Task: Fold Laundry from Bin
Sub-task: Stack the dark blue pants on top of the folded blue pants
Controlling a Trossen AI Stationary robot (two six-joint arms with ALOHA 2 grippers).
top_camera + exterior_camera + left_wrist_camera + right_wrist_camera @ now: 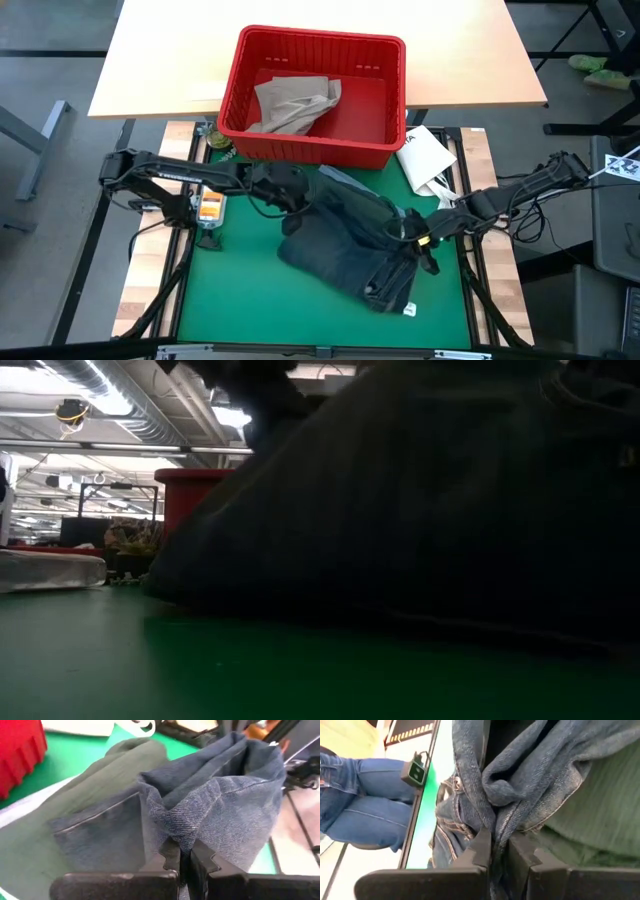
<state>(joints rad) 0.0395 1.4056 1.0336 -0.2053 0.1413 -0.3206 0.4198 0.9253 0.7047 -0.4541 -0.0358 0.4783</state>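
Both grippers pinch the denim jeans point(355, 255) on the green mat point(230, 300): left gripper point(184, 862) clamped on a fold, right gripper point(501, 851) on another bunched edge. Khaki trousers point(292, 103) remain in the red bin point(390, 150). Lifting may drag the dark green garment point(107, 775) along, since it lies tangled with the jeans.

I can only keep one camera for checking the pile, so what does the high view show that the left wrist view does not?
Only the high view shows the tan trousers in the red bin, the right gripper and the white packet. Only the left wrist view shows the left gripper shut on a fold of the jeans. Both show the jeans and the dark green garment on the green mat.
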